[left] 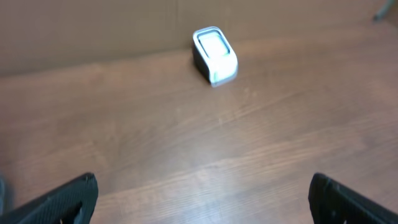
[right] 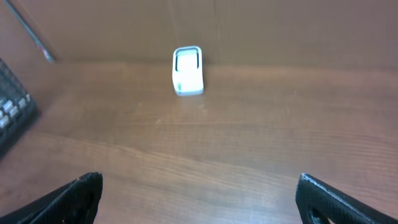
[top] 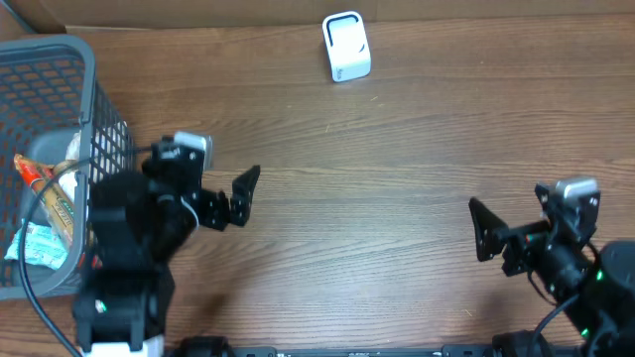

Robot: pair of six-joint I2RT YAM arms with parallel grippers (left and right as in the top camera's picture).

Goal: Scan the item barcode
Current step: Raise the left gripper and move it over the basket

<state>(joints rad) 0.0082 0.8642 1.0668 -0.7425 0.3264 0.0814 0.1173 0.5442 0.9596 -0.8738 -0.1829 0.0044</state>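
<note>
Far centre: white scanner [top: 346,46] stands alone on tabletop [top: 397,149] | Left: grey basket [top: 104,129], cut off by frame edge, holds packaged items [top: 45,198], partly hidden behind left arm and cable, barcode unreadable | Near: left pincer [top: 243,196] and right pincer [top: 481,230] both spread wide, gripping nothing

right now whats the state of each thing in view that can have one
left end effector, open, holding nothing
right end effector, open, holding nothing
scanner, standing upright, untouched, nothing held up to it
basket, upright, holding packets
packets, lying inside the basket, none picked up
</note>
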